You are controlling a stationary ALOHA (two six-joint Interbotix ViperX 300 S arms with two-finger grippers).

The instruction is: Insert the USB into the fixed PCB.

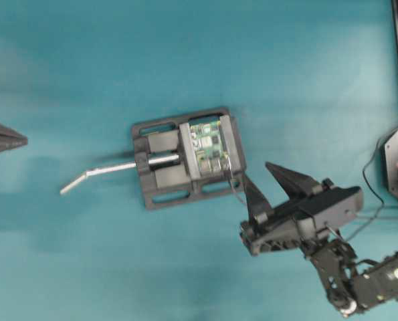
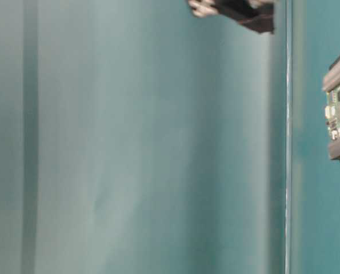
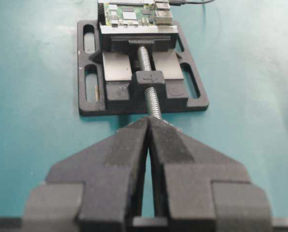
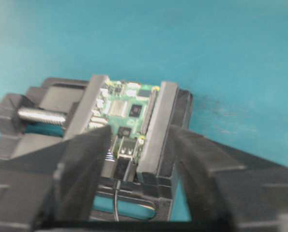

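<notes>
1. A black vise [image 1: 185, 157] with a bent silver handle [image 1: 98, 175] is sitting mid-table on the teal table surface [image 1: 185, 53], clamping the small green circuit board, the fixed PCB [image 1: 207, 146], between its grey jaws.
2. The USB, a black-collared plug [image 4: 122, 166] on a thin black cable [image 1: 237, 187], is sitting at the board's near edge; whether it is fully seated cannot be told.
3. The right gripper [image 1: 271, 190] is hanging released, fingers spread, just beside the vise's lower right corner, grasping nothing.
4. The left gripper [image 3: 148, 126] is resting clenched, empty, well apart at the left edge, facing the vise's screw [image 3: 148, 77].
5. Bare teal table is lying open above and below the vise.
</notes>
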